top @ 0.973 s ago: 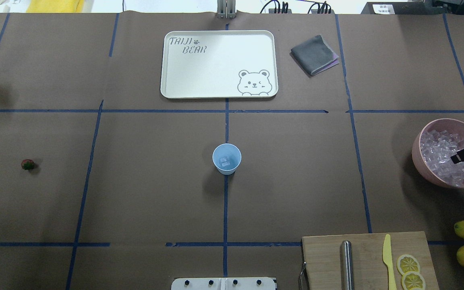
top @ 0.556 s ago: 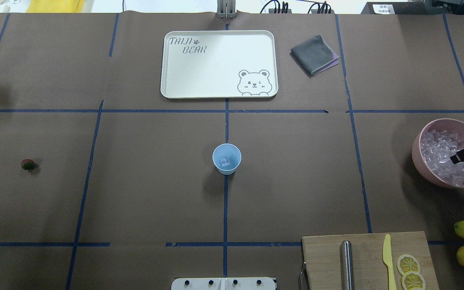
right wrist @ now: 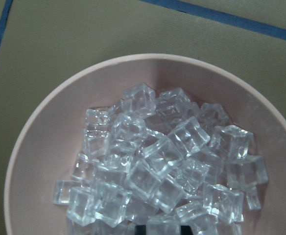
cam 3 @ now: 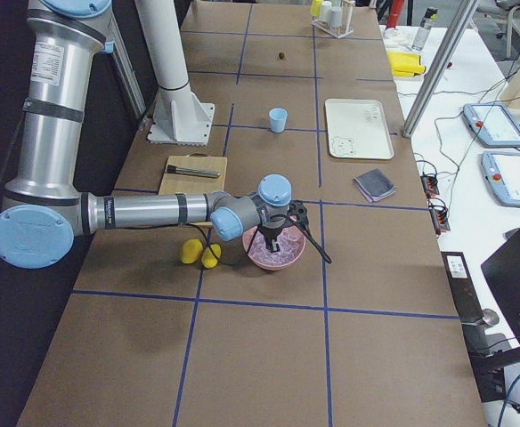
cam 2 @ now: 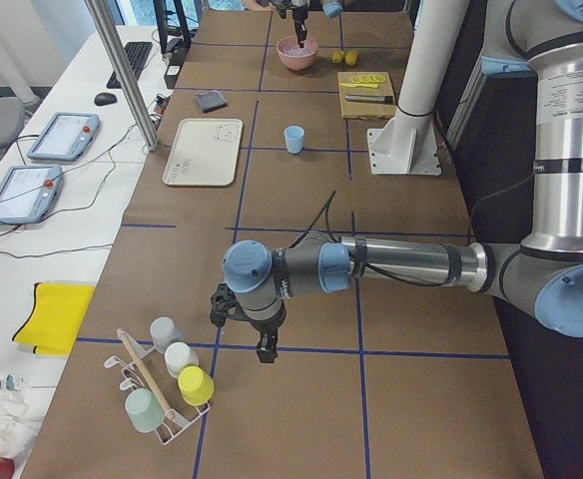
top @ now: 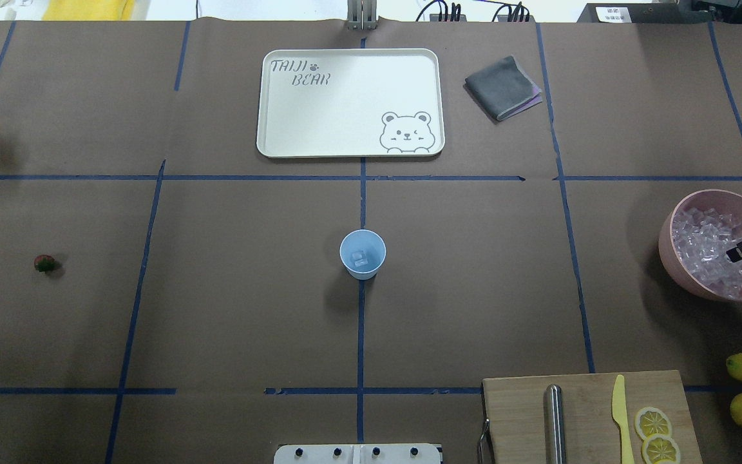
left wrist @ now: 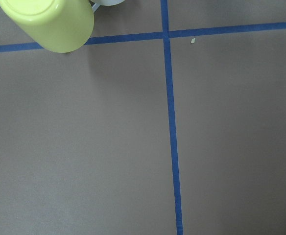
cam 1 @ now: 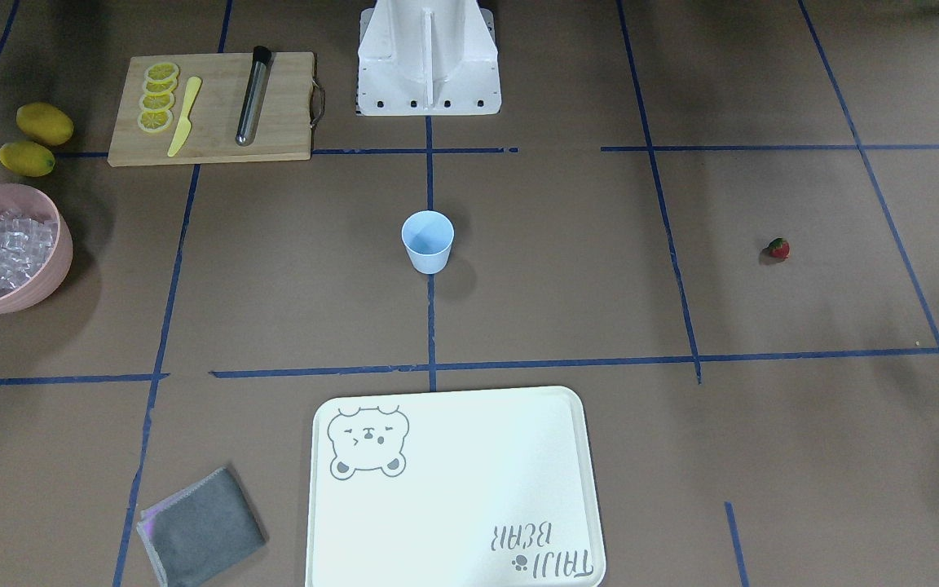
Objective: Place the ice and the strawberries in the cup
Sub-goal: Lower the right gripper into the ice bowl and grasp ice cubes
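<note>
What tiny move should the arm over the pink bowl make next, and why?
Probably lift the right gripper with its cube of ice out of the pink bowl. The fingers have closed on it, down at the heap, and the cup holds only a little ice.

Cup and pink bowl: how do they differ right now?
The cup is pale blue and small; the bowl is pink and much wider. The cup stands central; the bowl sits far to the robot's right. The cup holds little ice; the bowl is heaped. Both stand upright.
</note>
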{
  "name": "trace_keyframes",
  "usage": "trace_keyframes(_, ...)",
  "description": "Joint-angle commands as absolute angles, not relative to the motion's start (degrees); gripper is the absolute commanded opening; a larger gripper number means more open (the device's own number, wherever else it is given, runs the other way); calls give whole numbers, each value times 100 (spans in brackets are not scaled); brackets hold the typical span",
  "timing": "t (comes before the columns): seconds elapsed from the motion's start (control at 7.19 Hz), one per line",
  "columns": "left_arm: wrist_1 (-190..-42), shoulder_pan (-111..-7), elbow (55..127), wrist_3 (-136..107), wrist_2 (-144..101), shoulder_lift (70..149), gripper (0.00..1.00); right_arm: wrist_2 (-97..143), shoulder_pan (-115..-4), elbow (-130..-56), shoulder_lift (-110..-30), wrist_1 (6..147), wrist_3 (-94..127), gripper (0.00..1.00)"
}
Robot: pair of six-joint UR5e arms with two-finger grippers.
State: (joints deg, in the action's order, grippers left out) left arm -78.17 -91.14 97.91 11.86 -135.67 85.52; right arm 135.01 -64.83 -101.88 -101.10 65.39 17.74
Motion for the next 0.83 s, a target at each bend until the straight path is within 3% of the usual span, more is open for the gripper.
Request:
trace_keyframes(0.0,-7813,-9114,9791,1187,-13562,8543,100,13500,-6634,-10544,-10160,6539,1749,4)
trace_keyframes(0.7,-7813,-9114,9800,1187,-13570,8534,100,13430,-6883,-11355,-9846,6862,1819,0)
